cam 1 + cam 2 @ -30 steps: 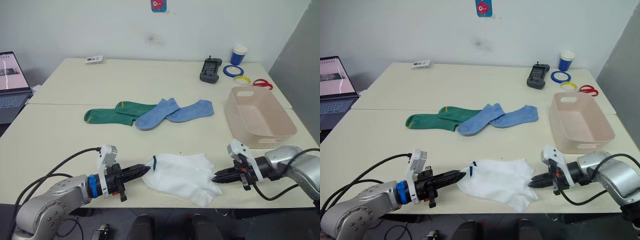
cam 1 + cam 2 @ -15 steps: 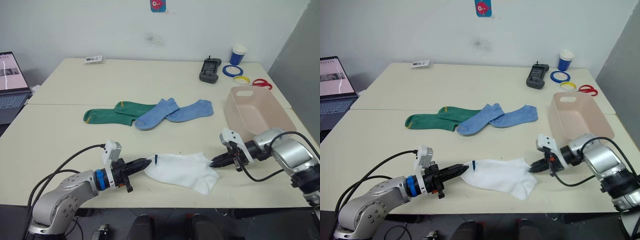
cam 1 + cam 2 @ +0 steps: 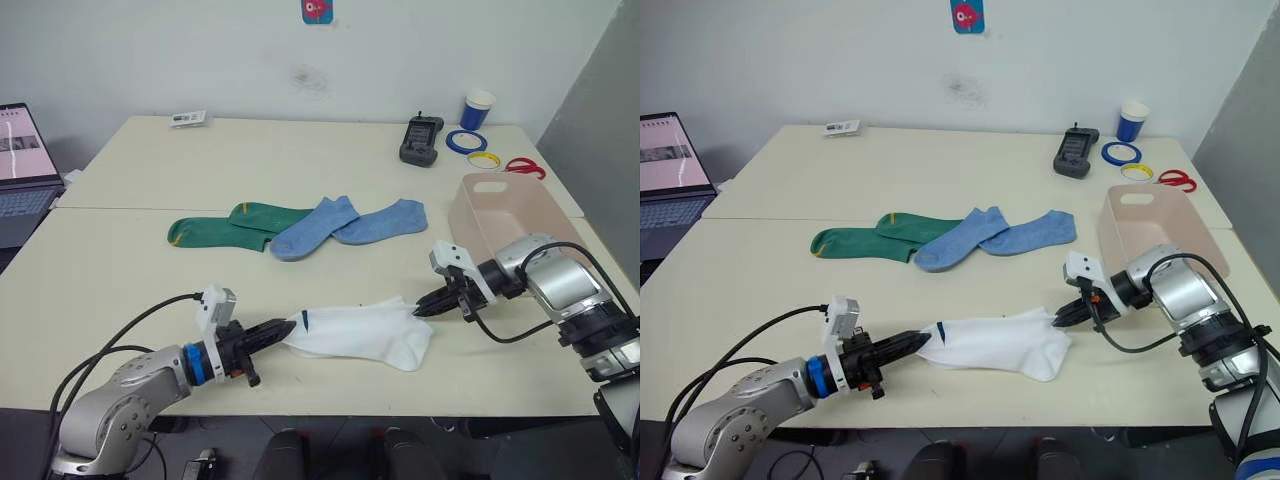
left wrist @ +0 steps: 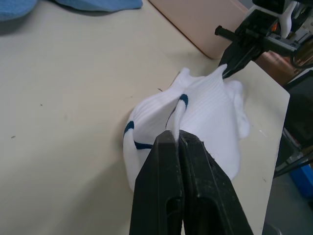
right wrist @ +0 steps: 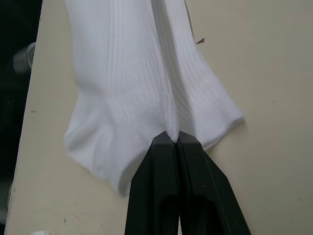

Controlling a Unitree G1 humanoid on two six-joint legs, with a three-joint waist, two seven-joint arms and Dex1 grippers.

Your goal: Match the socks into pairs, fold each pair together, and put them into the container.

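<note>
The white socks (image 3: 360, 333) lie stacked near the table's front edge, stretched between my grippers. My left gripper (image 3: 292, 326) is shut on their cuff end with the dark mark (image 4: 182, 99). At the opposite end, my right gripper (image 3: 416, 311) is shut on the toe edge (image 5: 171, 128). Two green socks with yellow trim (image 3: 232, 227) and two light blue socks (image 3: 345, 225) lie overlapping at the table's middle. The pale pink container (image 3: 516, 236) stands at the right, just behind my right arm.
At the back right stand a blue cup (image 3: 477, 109), a black handheld device (image 3: 420, 139), tape rings (image 3: 467, 141) and red scissors (image 3: 526, 167). A laptop (image 3: 22, 170) sits at the far left, a small white label (image 3: 188, 118) at the back.
Both grippers moved further onto the table with the white socks, drawing them narrower. My right gripper moved toward the container's near side.
</note>
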